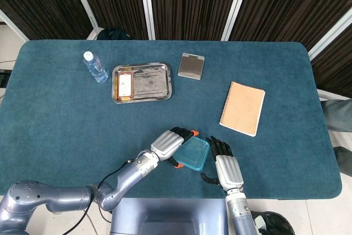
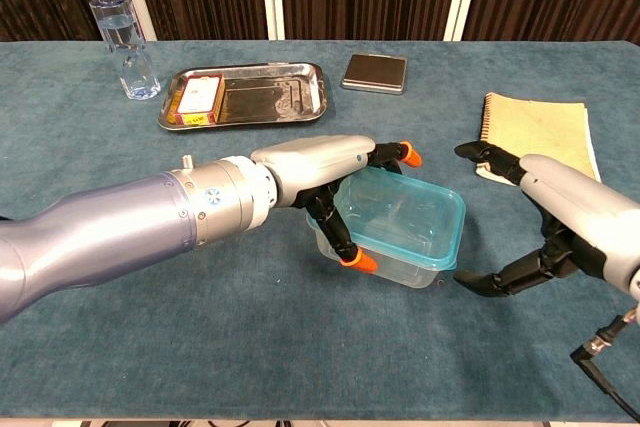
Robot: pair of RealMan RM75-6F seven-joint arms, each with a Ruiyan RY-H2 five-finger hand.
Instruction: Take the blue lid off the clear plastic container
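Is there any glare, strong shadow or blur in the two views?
Head view: even light, sharp, the metal tray shines only mildly. Chest view: the left hand and its forearm loom large and glossy near the lens; the clear container shows soft reflections; shadows under it are faint.

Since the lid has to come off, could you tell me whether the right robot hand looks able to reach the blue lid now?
Probably yes. The right robot hand is open beside the clear container, and the blue lid's near edge is unobstructed; the left robot hand grips the left end.
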